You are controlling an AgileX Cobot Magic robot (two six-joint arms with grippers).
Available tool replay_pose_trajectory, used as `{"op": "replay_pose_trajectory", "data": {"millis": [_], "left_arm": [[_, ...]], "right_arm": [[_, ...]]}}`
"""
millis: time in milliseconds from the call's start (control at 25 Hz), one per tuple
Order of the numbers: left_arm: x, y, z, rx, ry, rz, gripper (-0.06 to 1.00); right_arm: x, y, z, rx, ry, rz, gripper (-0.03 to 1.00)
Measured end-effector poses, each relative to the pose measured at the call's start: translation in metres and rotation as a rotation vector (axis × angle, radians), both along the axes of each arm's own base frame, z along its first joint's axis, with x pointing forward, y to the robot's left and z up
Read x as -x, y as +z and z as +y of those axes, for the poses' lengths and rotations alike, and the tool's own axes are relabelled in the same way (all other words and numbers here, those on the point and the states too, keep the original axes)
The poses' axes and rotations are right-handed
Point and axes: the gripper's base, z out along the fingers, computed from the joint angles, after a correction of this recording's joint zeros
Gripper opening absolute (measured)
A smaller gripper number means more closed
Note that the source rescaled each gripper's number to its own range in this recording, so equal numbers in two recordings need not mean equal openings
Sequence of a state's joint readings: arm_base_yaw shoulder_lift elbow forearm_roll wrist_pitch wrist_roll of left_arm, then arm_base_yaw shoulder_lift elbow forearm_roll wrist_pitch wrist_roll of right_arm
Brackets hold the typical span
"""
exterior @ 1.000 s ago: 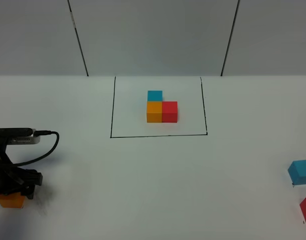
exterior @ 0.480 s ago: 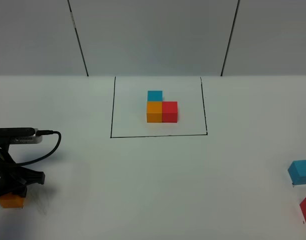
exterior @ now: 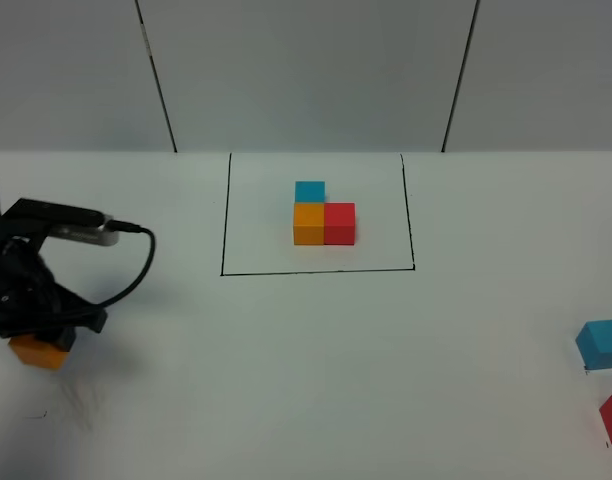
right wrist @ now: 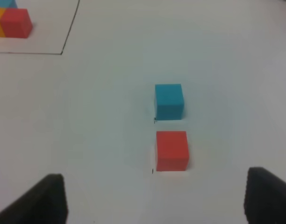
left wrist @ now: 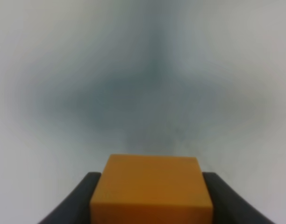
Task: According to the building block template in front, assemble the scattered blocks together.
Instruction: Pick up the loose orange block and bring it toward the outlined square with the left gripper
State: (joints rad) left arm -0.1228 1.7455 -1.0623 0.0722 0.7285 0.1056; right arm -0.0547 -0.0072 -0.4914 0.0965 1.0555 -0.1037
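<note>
Where the white counter (exterior: pixel 286 380) is viewed from the high camera, the left pincer (exterior: pixel 38 335) is found at its far left side, closed on a small matte orange cube (left wrist: pixel 151 186). In the left wrist view, both flanks of that cube are seen pressed by the dark fingers (left wrist: pixel 82 200); the surface beyond is blurred. The cube is clear of the counter.

The right pincer (right wrist: pixel 157 198) is seen only in its own wrist view. Its jaws are held wide apart and nothing is gripped.

Ahead of that pincer, two loose cubes are noted at the right edge of the counter: a small matte light blue cube (right wrist: pixel 168 100) and, just beside it on the nearer side but not touching, a small matte red cube (right wrist: pixel 171 150).

The building block template (exterior: pixel 323 222) is located at the far middle of the counter, inside a thin black rectangular outline (exterior: pixel 316 271). It is made up of an orange and a red cube side by side, with a blue cube behind the orange one. It is well apart from all three loose cubes.
</note>
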Motion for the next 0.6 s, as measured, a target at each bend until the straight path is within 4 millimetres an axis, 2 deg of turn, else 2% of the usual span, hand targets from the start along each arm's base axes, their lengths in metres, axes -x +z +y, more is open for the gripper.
{"op": "replay_pose_trajectory", "data": {"millis": [160, 320, 440, 600], "left_arm": [[-0.010, 0.025, -0.051, 0.058, -0.366, -0.067, 0.01], [-0.002, 0.044, -0.111, 0.090, -0.759, -0.136, 0.01], [0.010, 0.047, -0.149, 0.075, -0.998, -0.140, 0.01], [0.015, 0.038, -0.184, 0.033, -1.120, -0.104, 0.01]], "right_arm": [[0.000, 0.000, 0.000, 0.000, 0.000, 0.000, 0.62], [0.000, 0.000, 0.000, 0.000, 0.000, 0.000, 0.62], [0.000, 0.000, 0.000, 0.000, 0.000, 0.000, 0.62], [0.000, 0.000, 0.000, 0.000, 0.000, 0.000, 0.62]]}}
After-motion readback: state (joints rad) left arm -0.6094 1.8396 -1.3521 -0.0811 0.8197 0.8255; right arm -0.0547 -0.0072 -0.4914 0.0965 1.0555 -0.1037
